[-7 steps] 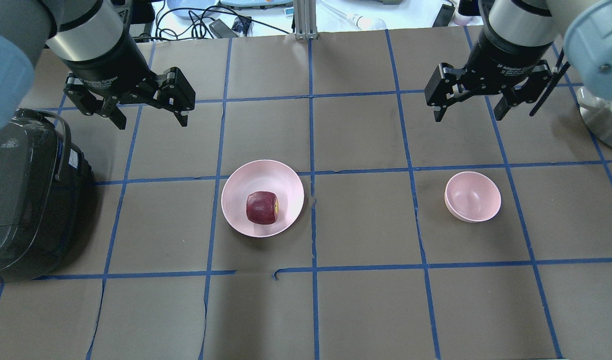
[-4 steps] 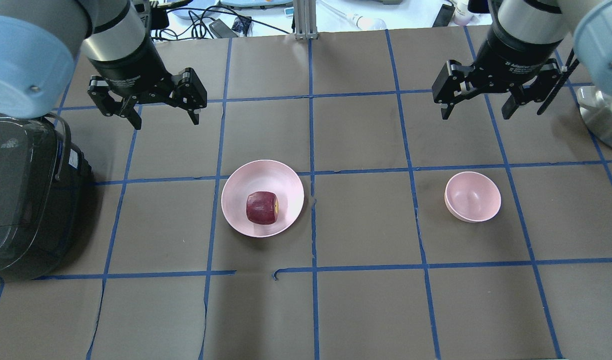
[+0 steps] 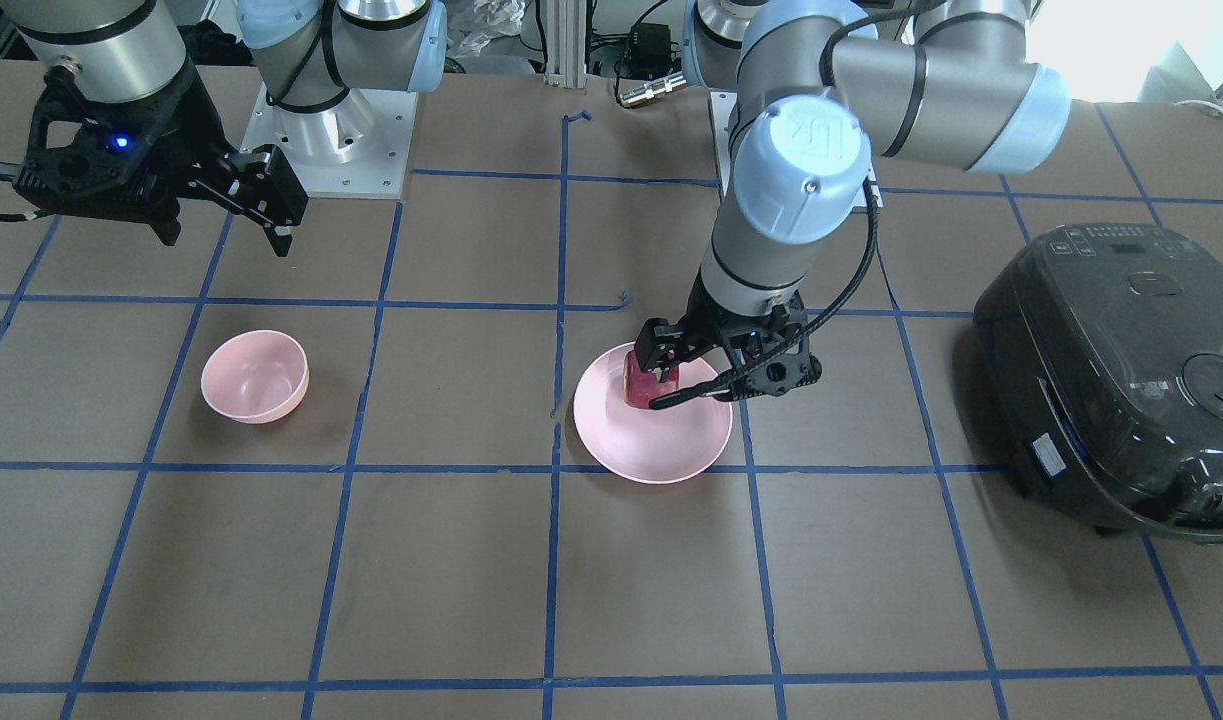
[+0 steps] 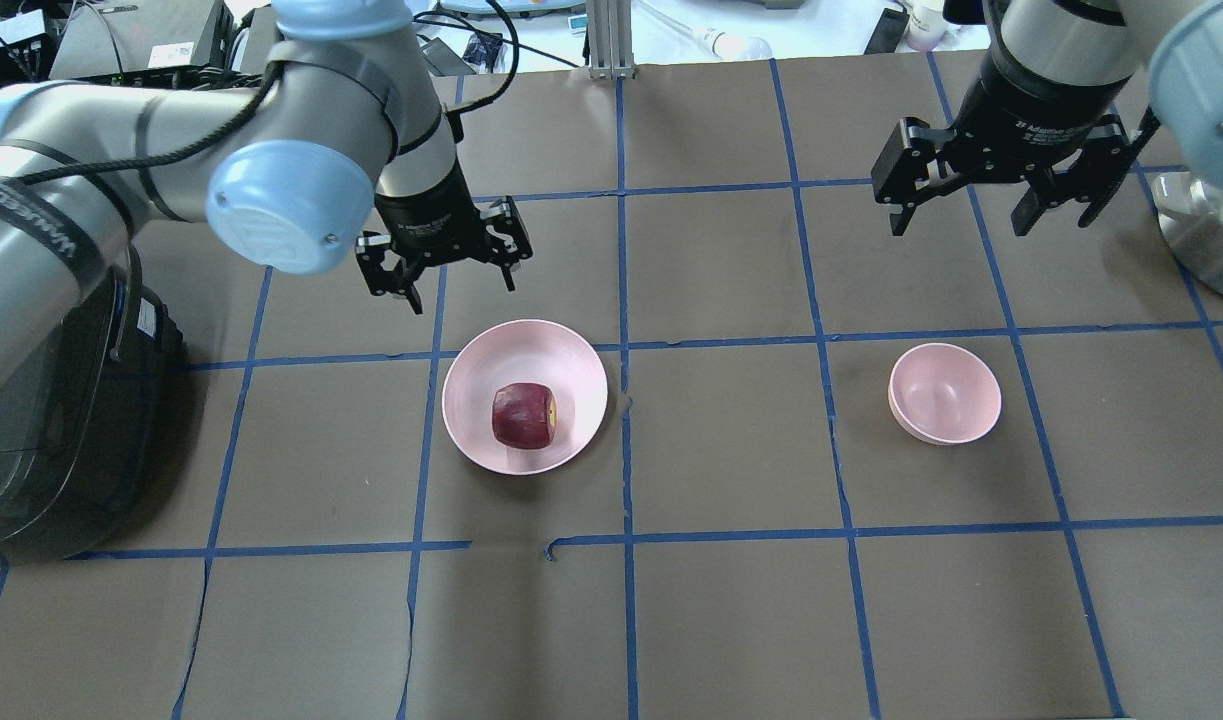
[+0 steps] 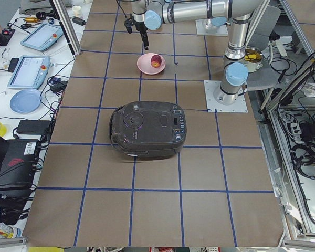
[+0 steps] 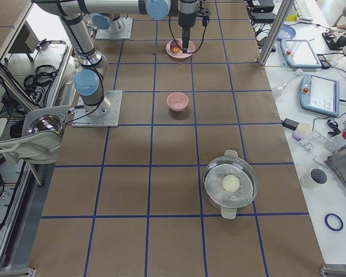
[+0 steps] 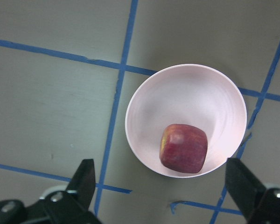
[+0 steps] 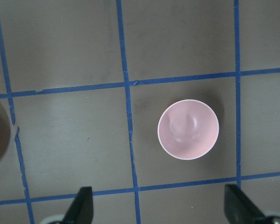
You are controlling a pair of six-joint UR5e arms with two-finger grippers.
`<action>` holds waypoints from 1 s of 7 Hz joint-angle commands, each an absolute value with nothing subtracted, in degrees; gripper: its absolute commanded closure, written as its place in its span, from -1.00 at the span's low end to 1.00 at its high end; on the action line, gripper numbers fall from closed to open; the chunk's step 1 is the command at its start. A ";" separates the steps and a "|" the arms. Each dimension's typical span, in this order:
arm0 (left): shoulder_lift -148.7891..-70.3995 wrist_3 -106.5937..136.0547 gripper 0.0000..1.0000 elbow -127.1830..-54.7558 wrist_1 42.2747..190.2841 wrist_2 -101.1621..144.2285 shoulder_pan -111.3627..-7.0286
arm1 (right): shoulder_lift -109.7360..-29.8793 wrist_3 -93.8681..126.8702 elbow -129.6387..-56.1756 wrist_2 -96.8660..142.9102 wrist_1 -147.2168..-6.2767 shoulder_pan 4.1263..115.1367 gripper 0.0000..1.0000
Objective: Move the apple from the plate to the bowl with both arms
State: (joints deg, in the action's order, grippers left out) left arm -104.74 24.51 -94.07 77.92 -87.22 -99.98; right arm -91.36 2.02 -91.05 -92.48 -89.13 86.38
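The dark red apple (image 4: 522, 415) lies on the pale pink plate (image 4: 571, 365) left of the table's middle. My left gripper (image 4: 461, 290) is open and empty; it hangs above the plate's far-left rim, apart from the apple. In the front view it (image 3: 716, 385) partly hides the apple (image 3: 634, 388). The left wrist view looks down on the apple (image 7: 184, 148) in the plate (image 7: 186, 98). The small pink bowl (image 4: 944, 392) stands empty on the right. My right gripper (image 4: 959, 225) is open and empty, high beyond the bowl (image 8: 188, 129).
A black rice cooker (image 4: 51, 400) stands at the table's left edge, close to my left arm. A steel pot (image 4: 1201, 240) sits at the right edge. Blue tape lines divide the brown table cover into squares.
My left gripper has moved right and toward the plate, from the far left to high above the plate's far rim. My right gripper has barely shifted. Apple, plate and bowl are still.
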 commanded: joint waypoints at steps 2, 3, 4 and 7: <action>-111.69 25.31 -1.00 -98.08 71.20 -86.05 -102.30 | -86.33 -1.58 -92.28 -94.12 -89.74 73.09 -1.00; -113.27 24.01 -1.00 -98.61 71.28 -86.13 -102.57 | -83.18 -1.76 -93.24 -94.39 -92.00 69.99 -1.00; -114.33 20.08 -1.00 -100.01 71.37 -86.13 -102.57 | -80.80 -1.84 -95.25 -93.52 -97.24 69.61 -1.00; -114.87 17.05 -0.88 -102.21 71.89 -85.96 -102.57 | -79.80 -5.25 -108.05 -93.25 -105.76 69.61 -1.00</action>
